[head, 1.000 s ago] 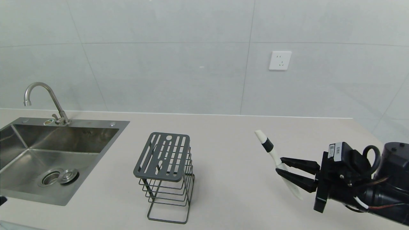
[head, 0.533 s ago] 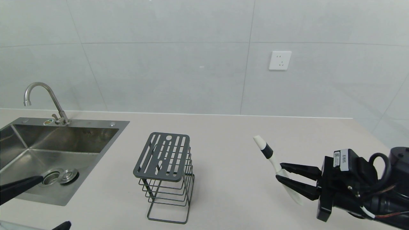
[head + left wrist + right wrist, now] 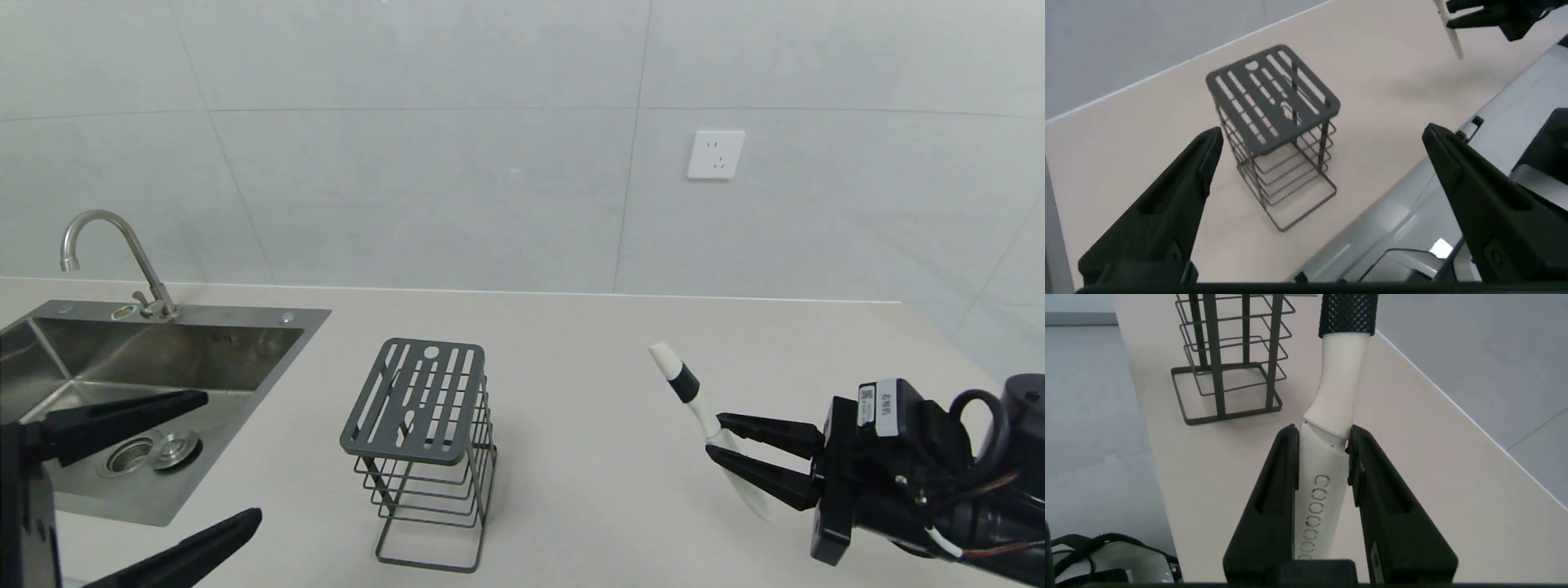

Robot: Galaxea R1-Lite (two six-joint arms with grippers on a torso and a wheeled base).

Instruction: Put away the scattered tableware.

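The right gripper [image 3: 714,435] was clamped on the flat end of a white utensil [image 3: 682,380] with a black knurled band, holding it tilted above the countertop [image 3: 588,367], well apart from the slotted wire cutlery rack [image 3: 416,400]. The left gripper [image 3: 231,456] hung near the sink [image 3: 245,312] with its fingers wide apart. The utensil would likely need to be carried over the rack, turned upright, lined up with a slot and released only once partly in.

Matt metal rack [image 3: 404,452], brushed steel sink [image 3: 229,314], smooth plastic utensil [image 3: 684,380].
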